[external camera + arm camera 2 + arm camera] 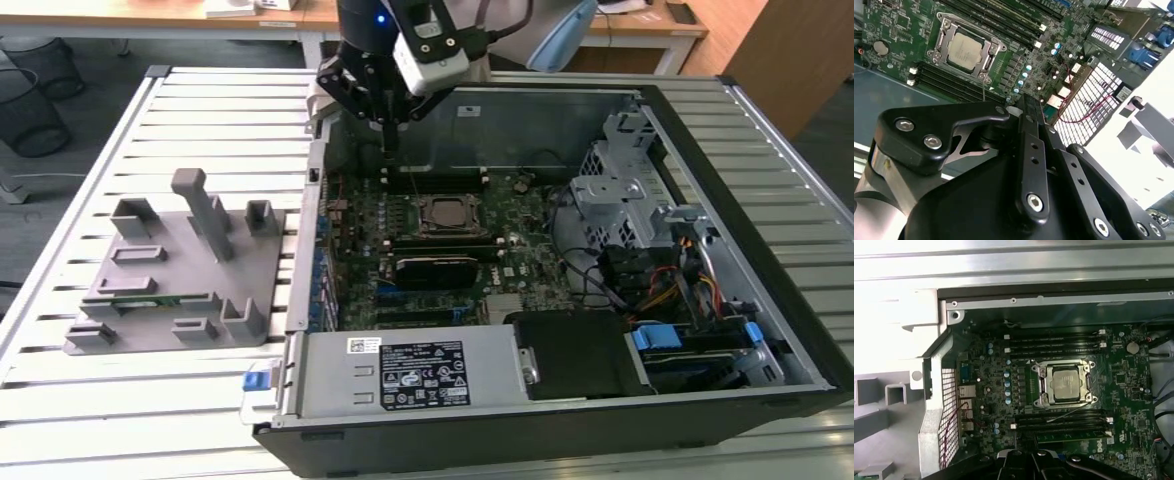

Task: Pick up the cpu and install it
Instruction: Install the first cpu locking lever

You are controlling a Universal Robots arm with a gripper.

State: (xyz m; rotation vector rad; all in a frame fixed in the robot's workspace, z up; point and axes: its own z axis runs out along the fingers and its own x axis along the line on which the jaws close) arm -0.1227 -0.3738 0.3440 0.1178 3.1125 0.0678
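The cpu (1066, 384) sits flat in the socket (1041, 385) on the green board (441, 235), pale metal top facing up out of the open computer case (694, 130). In both wrist views it lies square inside that metal frame, with dark memory slots (1054, 342) running alongside the socket on two sides.

The gripper (388, 128) hangs above the board, near the case's back wall and clear of the socket, with nothing between its fingers (1030, 117). They look drawn narrow, close together, in the second wrist view; they touch nothing.

How will the chip handle? Judging by its look: light, stiff, thin, and slick on that metal plate (a flat plate gives little to bite on). The underside is likely delicate, so the safe hold is by two opposite edges, kept level, never pressing down.

The chip is nearly square, so it has no real long axis. Its edges run parallel to the socket frame and to the memory slots. Any corner mark that would tell its heading is too small to make out.

Outside the case, on the slatted table (120, 400) beside the board's side wall, stands a grey holder (180, 270) with blocks and slots; a thin green strip (134, 305) lies in one of them.
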